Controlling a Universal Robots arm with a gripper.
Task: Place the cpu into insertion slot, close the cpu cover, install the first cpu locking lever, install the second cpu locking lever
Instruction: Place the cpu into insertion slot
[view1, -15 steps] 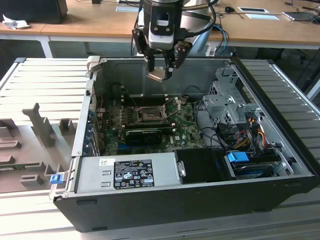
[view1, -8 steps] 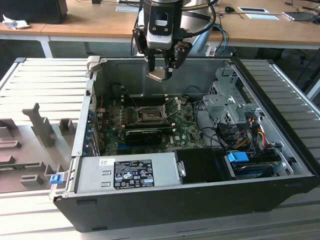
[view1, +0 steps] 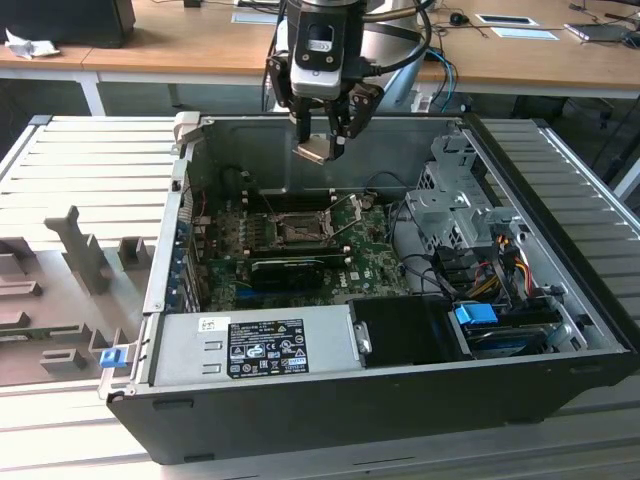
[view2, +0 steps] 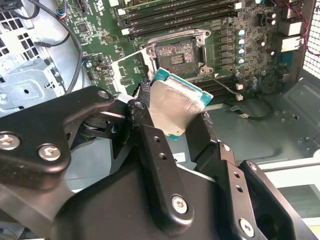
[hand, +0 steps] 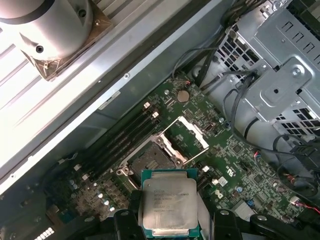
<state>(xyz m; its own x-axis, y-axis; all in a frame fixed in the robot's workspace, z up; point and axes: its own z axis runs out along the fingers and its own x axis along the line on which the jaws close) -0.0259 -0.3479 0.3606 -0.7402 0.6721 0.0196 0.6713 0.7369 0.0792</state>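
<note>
Silver-topped cpu (hand: 169, 205) hangs clamped in the pincer (view1: 322, 145); in the exterior view the insertion slot (view1: 297, 228) (cpu cover (hand: 192, 132) swung open) lies at its six o'clock.

1. One cpu (hand: 168, 205) is counted.
2. One insertion slot (view2: 175, 54) is recorded.
3. One cpu cover (hand: 195, 132) is recorded.
4. One gripper (view1: 322, 145) is counted.
5. One coin cell battery (hand: 183, 95) is noted in the first wrist view.
6. One power supply (view1: 255, 345) and one computer case (view1: 350, 420) are counted in the exterior view.
</note>
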